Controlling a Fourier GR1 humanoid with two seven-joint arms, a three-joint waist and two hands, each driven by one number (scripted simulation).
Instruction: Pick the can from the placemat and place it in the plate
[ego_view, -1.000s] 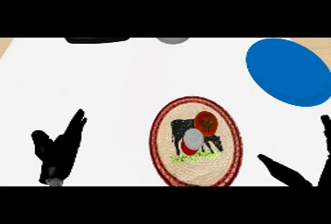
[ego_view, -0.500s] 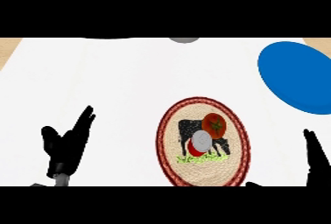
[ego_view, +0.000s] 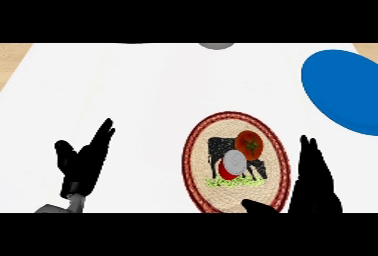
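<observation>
Since the white counter (ego_view: 148, 90) fills nearly the whole head view, it is logged first; strips of wood-coloured surface are seen at its far left and far right corners. A blue plate (ego_view: 343, 90) is found at the far right, cut off by the right edge, with nothing seen on it. An oval woven placemat (ego_view: 235, 124) with a dark red rim is laid near the middle, slightly right and toward the near side, well apart from the plate. A dark cow figure and a green strip are printed on it, and a red tomato lies on it.

The right hand (ego_view: 314, 185) is seen at the near right, just beside the placemat's right rim. Its fingers are held straight and pressed together, pointed toward the far side, and its thumb is stuck out to the left across the mat's near rim. Nothing is held by it.

The left hand (ego_view: 85, 160) is seen at the near left, well apart from the placemat. Its fingers are straight and its thumb is spread off to the left; nothing is held. A bit of grey wrist is shown below it.

The can (ego_view: 232, 164), red-bodied with a silver top, is placed on the placemat over the cow print, just near and left of the tomato. It is touched by neither hand.

A small grey object (ego_view: 215, 46) is partly shown at the far edge; what it is cannot be told.
</observation>
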